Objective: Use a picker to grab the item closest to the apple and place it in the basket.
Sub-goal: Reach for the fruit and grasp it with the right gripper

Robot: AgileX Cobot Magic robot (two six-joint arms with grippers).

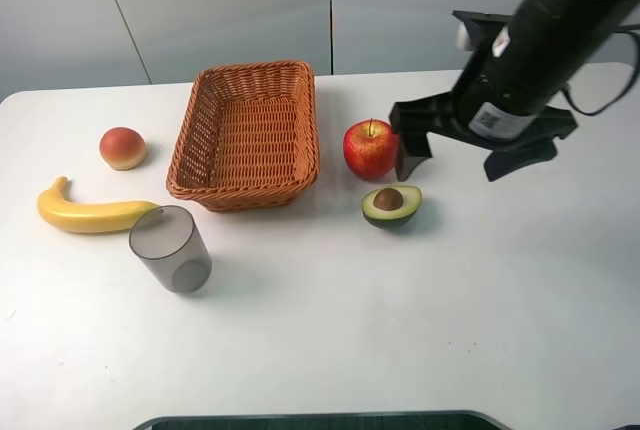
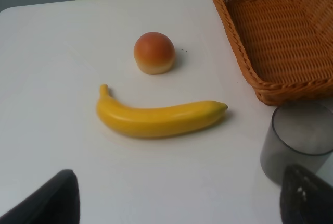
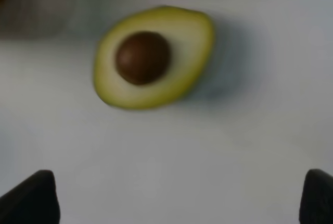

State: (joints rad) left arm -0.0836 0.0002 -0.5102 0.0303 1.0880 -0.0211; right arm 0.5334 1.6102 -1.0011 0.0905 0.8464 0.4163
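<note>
A red apple (image 1: 370,148) stands just right of the woven basket (image 1: 250,68). Closest to it is an avocado half (image 1: 390,205), cut face up with its brown pit showing, just in front of the apple. My right gripper (image 1: 465,155) hangs open above the table, right of the apple and slightly behind the avocado. In the right wrist view the avocado (image 3: 153,57) lies ahead of the wide-spread fingertips (image 3: 31,198), apart from them. My left gripper (image 2: 177,208) is open and holds nothing. It does not show in the exterior high view.
A yellow banana (image 1: 95,212), a peach-coloured round fruit (image 1: 122,147) and a grey translucent cup (image 1: 170,248) sit left of and in front of the basket (image 2: 231,31). The basket holds nothing. The white table (image 1: 400,320) stretches toward the front edge.
</note>
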